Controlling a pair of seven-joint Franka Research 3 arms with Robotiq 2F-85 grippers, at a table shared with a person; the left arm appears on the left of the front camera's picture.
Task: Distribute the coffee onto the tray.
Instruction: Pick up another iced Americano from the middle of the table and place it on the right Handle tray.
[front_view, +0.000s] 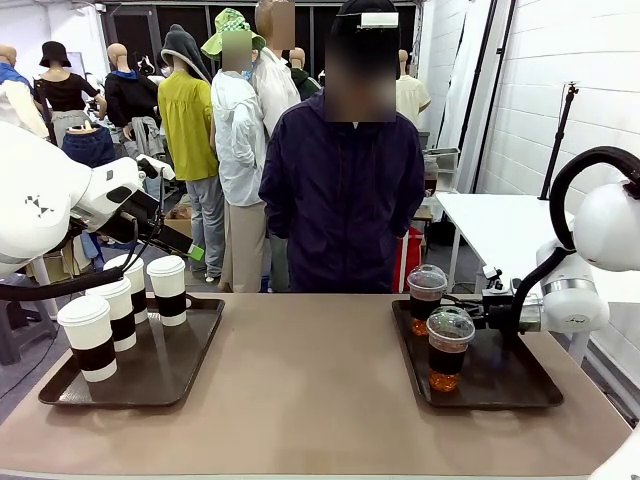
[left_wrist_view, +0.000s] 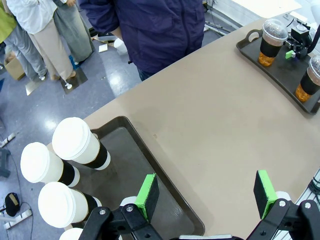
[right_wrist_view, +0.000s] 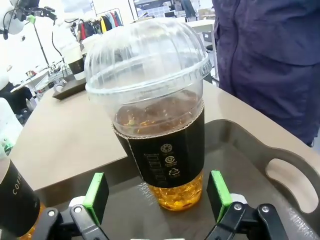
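Four white cups (front_view: 120, 305) are grouped on the left tray (front_view: 60, 392); a dome-lidded cup (right_wrist_view: 155, 115) is framed, ungripped, by the open right gripper (right_wrist_view: 159, 197); left gripper (left_wrist_view: 206, 196) is held open.

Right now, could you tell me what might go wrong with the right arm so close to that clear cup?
The right gripper has open jaws flanking the far clear cup; closing hard could crush it and pop the dome lid. The near clear cup stands close beside, so lifting sideways might knock it over on the right tray.

fourth white cup (left_wrist_view: 74, 234) cut off by the bottom edge
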